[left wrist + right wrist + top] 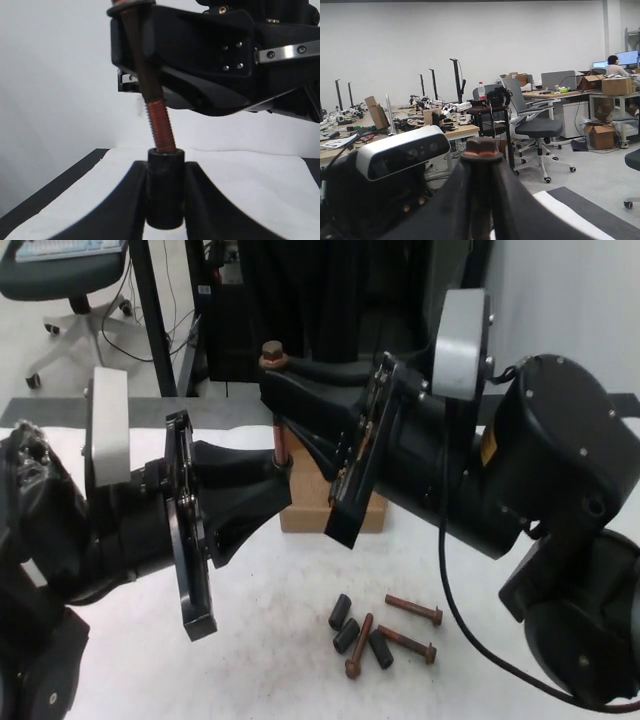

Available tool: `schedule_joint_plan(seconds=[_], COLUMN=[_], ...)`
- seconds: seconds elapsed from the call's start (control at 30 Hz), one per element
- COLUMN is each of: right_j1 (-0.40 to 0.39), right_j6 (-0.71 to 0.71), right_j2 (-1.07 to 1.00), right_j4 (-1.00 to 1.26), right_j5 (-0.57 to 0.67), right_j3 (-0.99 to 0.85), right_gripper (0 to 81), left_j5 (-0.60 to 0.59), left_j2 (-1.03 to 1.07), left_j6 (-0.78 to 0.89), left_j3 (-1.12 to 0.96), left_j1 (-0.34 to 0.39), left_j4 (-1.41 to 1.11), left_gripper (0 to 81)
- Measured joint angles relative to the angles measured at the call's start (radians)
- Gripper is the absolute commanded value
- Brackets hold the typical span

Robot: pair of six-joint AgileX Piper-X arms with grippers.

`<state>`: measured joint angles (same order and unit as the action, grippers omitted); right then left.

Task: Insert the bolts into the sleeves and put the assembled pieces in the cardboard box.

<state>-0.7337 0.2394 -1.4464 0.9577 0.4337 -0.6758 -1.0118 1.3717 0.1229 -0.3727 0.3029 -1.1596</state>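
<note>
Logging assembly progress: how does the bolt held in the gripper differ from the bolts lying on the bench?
The held bolt stands nearly upright, clamped by the right gripper; the loose bolts lie flat on the bench. The held bolt's threaded tip meets the mouth of the sleeve in the left gripper; the loose bolts lie beside loose sleeves, uninserted. All are reddish-brown with a wider head.

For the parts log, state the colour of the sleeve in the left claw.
Black; the sleeve shows best in the left wrist view.
</note>
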Motion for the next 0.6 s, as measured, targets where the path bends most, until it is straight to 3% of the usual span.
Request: schedule_joint_plan(seconds=[0.23,0.6], right_j1=[-0.002,-0.005], right_j6=[0.000,-0.004], right_j2=[-0.001,-0.001], right_j4=[0.000,0.019], right_j5=[-0.013,-0.004], right_j3=[0.000,-0.007], right_gripper=[0.8,0.8], left_j5=[0.010,0.144], left_j2=[0.000,0.000], left_j6=[0.021,0.263], left_j3=[0.000,0.007], left_j1=[0.000,0.008], left_j4=[-0.007,-0.225], left_gripper=[0.3,0.3])
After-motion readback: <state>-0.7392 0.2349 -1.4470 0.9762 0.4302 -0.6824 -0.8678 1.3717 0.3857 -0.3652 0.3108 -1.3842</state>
